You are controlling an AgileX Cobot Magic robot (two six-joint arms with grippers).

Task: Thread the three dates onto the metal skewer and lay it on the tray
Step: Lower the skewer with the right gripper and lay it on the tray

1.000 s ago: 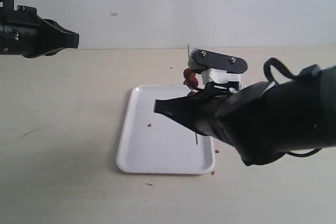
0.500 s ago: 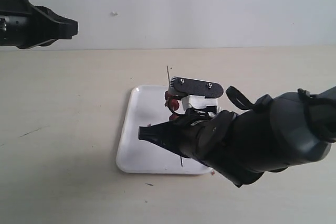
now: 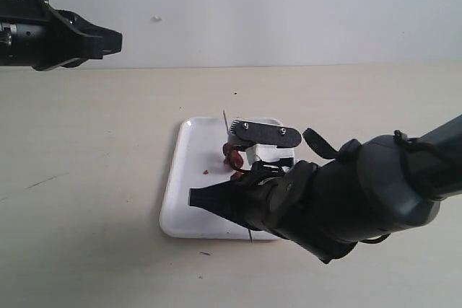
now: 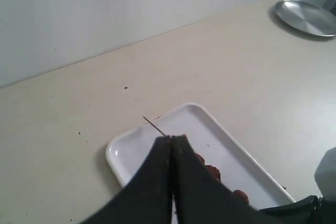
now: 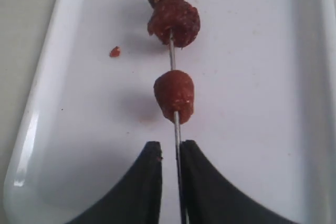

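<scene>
Pale table (image 3: 86, 142) fills most of the ext view. R arm (image 3: 361, 192) comes in from 4 o'clock & reaches to centre, over the tray (image 3: 191, 146). The tray is white, rect., just below centre of the ext view, long side running 12–6.

L gripper (image 4: 171, 139) hangs up at 10 o'clock, above the table & well apart from the tray, fingers pressed together. R gripper (image 5: 170, 148) is low over the tray's 6 o'clock end. Its tips stand slightly apart w/ the skewer (image 5: 171, 59) running thru the gap. A sliver of white shows beside the rod, so it isn't pinched.

A round metal dish (image 4: 307, 18) sits on the table, seen only from the L wrist cam, well apart from the tray.

The skewer runs along the tray's length. Its far tip pokes past the 12 o'clock rim & its near end goes under the R gripper. All 3 dates (image 5: 174, 95) are threaded on it: two touching, the third alone nearer the R gripper w/ bare rod btwn. They're over the tray's middle; can't tell if they rest on it. Small crumb (image 5: 114, 51) on the tray at 9 o'clock of the dates
</scene>
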